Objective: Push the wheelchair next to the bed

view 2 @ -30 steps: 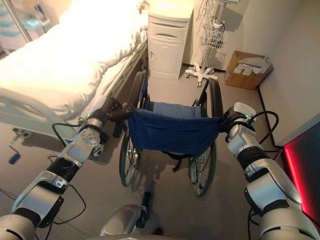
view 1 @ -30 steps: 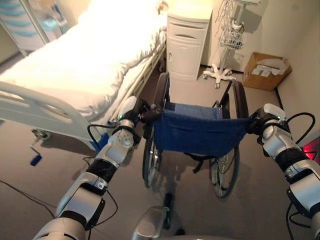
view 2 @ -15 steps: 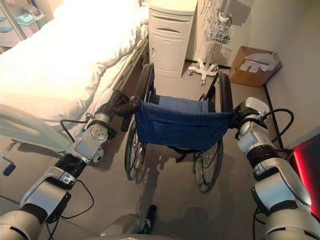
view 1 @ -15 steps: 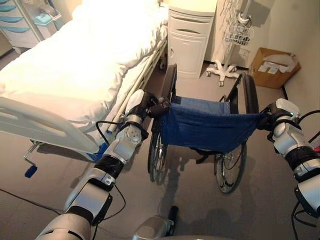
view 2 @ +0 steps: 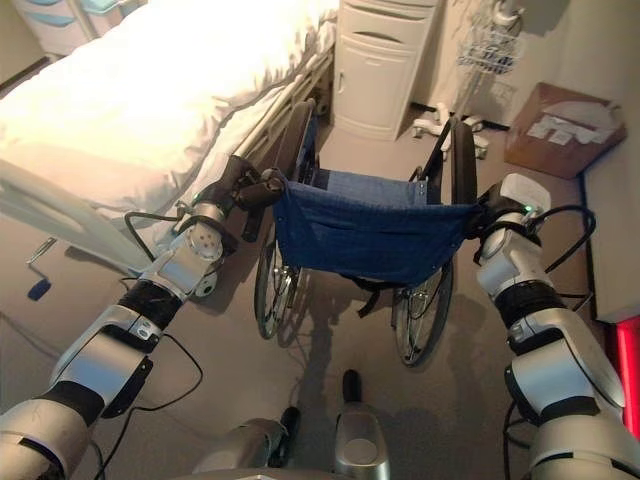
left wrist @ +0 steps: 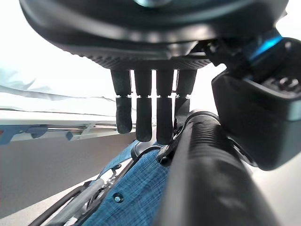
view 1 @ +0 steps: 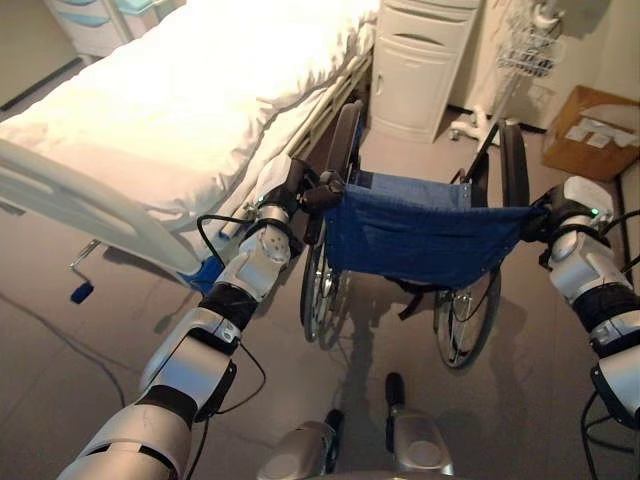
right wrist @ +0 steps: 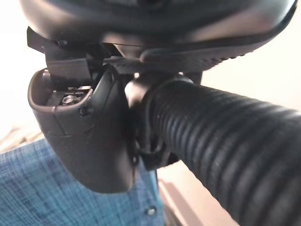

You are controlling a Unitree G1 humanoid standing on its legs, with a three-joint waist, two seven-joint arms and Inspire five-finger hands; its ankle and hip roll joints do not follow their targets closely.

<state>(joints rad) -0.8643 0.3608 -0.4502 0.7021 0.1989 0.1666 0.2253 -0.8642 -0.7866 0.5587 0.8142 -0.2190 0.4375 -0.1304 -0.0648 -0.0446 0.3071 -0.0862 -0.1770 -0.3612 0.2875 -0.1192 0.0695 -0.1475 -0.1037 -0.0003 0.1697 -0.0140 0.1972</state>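
Observation:
The wheelchair [view 1: 420,235] has a blue cloth backrest and black wheels; it stands close beside the bed [view 1: 200,100], which has a white duvet. My left hand [view 1: 295,190] is at the left push handle [left wrist: 211,179]. That ribbed grip lies between the thumb and the straight fingers [left wrist: 143,113]. My right hand [view 1: 560,215] is on the right push handle [right wrist: 225,141], with its thumb [right wrist: 89,136] curled against the grip's end. The wheelchair's left wheel is near the bed frame.
A white bedside cabinet [view 1: 425,60] stands ahead of the wheelchair by the bed's head. A wheeled drip stand [view 1: 480,125] and a cardboard box [view 1: 590,130] are at the back right. The bed's white end rail [view 1: 90,210] and blue crank [view 1: 82,292] are at the left.
The camera has moved forward with the wheelchair. The chair has rolled further along the bed's side toward the cabinet. Both hands stayed on the handles.

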